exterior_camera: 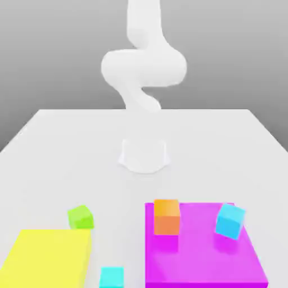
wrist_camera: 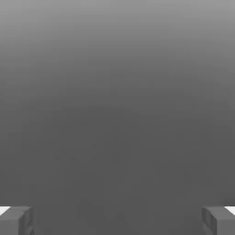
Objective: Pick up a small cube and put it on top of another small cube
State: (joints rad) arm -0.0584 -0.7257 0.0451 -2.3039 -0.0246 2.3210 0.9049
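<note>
Bright, even light washed the white bench (exterior_camera: 140, 185) and arm (exterior_camera: 144, 67) nearly together in the exterior view, without strong cast shadows. The hand view was dim, a smooth grey gradient, lighter at its edge and darker elsewhere.

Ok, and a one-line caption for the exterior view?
White arm behind four small cubes: green, cyan, orange and blue, the last two on a magenta slab.

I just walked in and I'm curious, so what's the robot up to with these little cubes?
Nothing is being handled right now: the gripper is open and empty. The turquoise cube sits between the yellow block and the purple slab. The green cube is behind the yellow block, and no cube is stacked on another.
</note>
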